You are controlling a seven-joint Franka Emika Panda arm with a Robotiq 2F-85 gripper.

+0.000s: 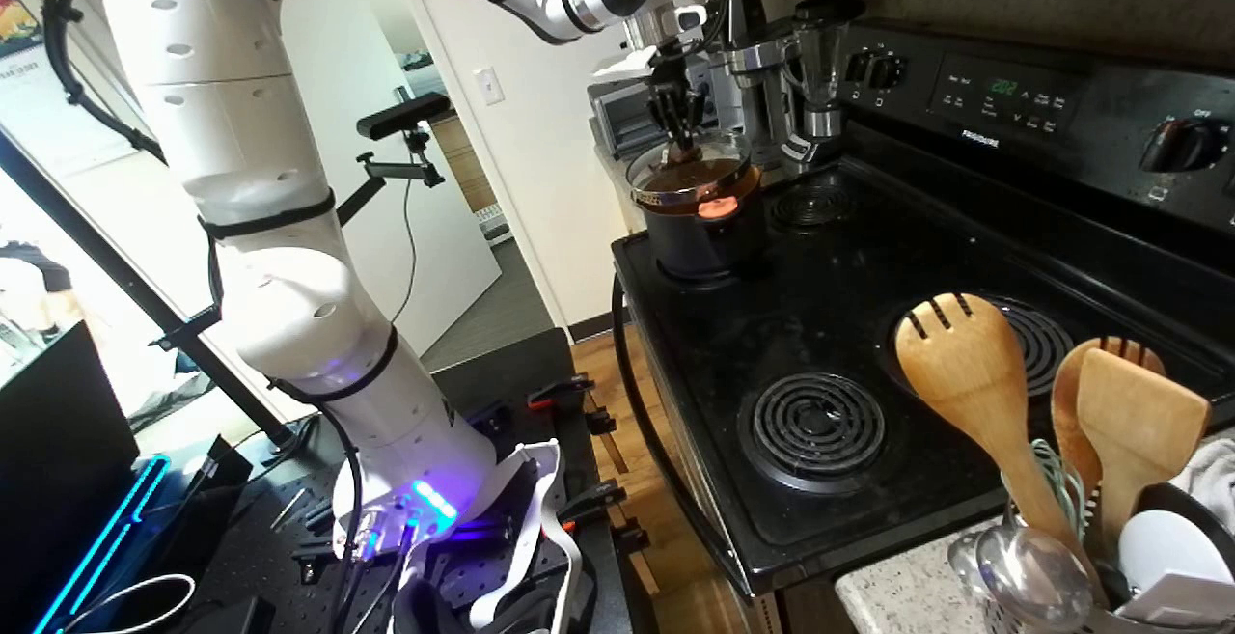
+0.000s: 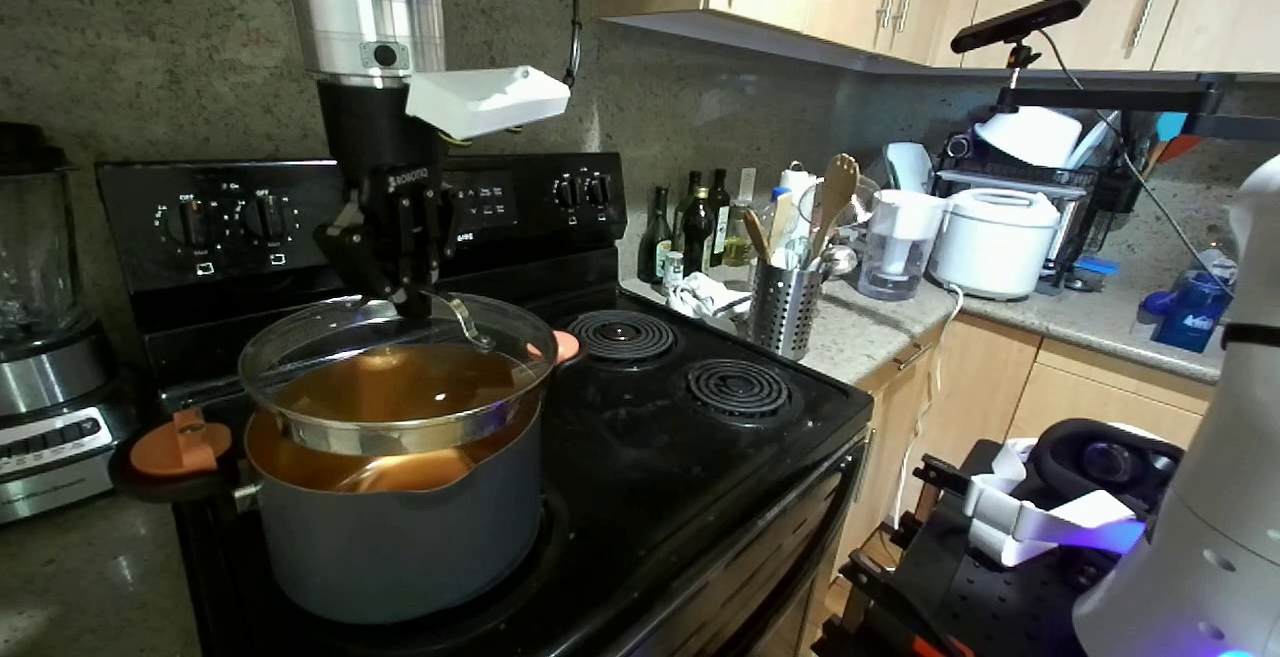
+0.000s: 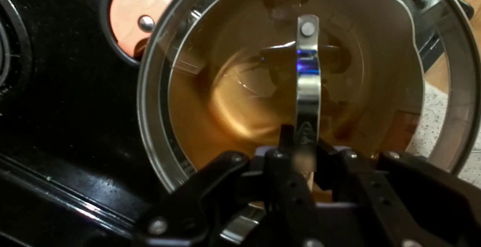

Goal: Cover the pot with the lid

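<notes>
The pot (image 1: 709, 243) stands on a stove burner, dark grey outside and copper-orange inside; it also shows in an exterior view (image 2: 400, 547). The glass lid (image 2: 410, 432) with its metal rim hangs over the pot's mouth. A gap shows between lid rim and pot rim at the near side; I cannot tell whether they touch at the back. My gripper (image 2: 415, 302) is above the lid, fingers closed around its metal strap handle (image 3: 308, 85). In the wrist view the fingers (image 3: 302, 143) stand on both sides of the strap. The lid also shows in an exterior view (image 1: 666, 195).
The pot's orange-topped handles (image 2: 180, 445) stick out at its sides. A blender (image 2: 45, 367) stands beside the stove. The stove's control panel (image 1: 1023, 98) rises behind. Bare coil burners (image 2: 738, 387) and a steel holder with wooden spoons (image 2: 785, 307) lie further along.
</notes>
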